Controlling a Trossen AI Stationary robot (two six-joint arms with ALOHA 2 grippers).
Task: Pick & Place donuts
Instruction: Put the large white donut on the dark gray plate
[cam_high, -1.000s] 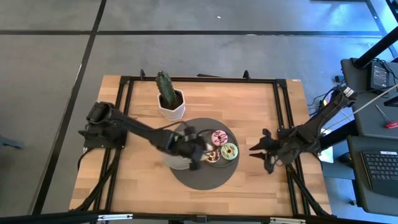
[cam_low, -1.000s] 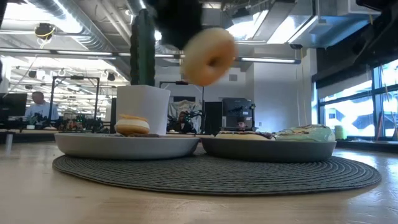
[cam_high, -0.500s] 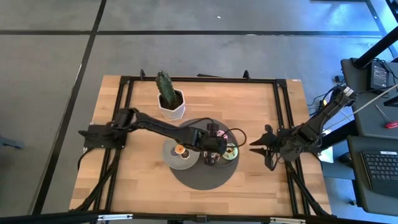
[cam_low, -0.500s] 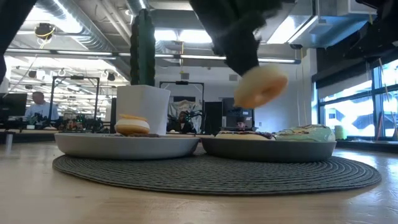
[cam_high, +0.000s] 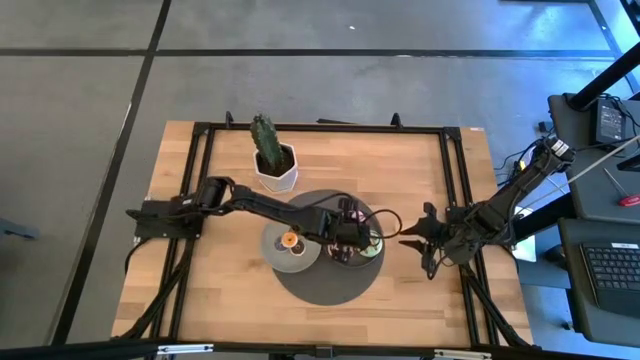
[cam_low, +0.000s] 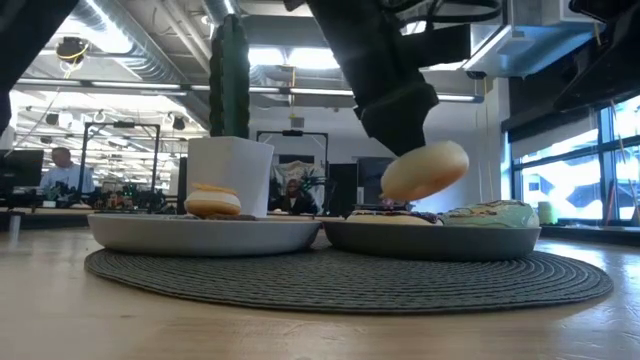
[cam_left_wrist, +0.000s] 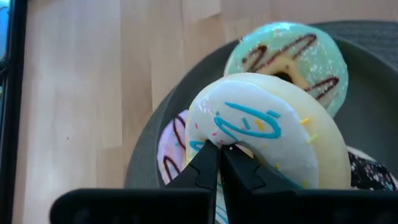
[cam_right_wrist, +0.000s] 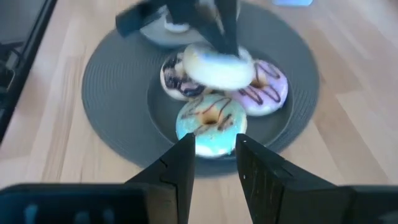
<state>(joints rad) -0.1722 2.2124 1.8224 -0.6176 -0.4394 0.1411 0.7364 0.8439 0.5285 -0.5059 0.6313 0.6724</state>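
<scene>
We see the left gripper (cam_left_wrist: 219, 163) stretched over the right plate (cam_low: 430, 241), pinched on a white-iced donut (cam_left_wrist: 261, 134) held tilted just above the green donut (cam_left_wrist: 287, 59) and pink donut (cam_left_wrist: 171, 146). The right gripper (cam_right_wrist: 213, 155) waits nearby, fingers apart. From above, the arm hides the held donut.

Dark arms (cam_high: 260, 205) (blk cables)

No text, label, brand, number or sign can be read in any of the views. The icing lines on the donuts are only decoration, not letters. The screens and the equipment at the right edge of the high view are too small to show any writing.
</scene>
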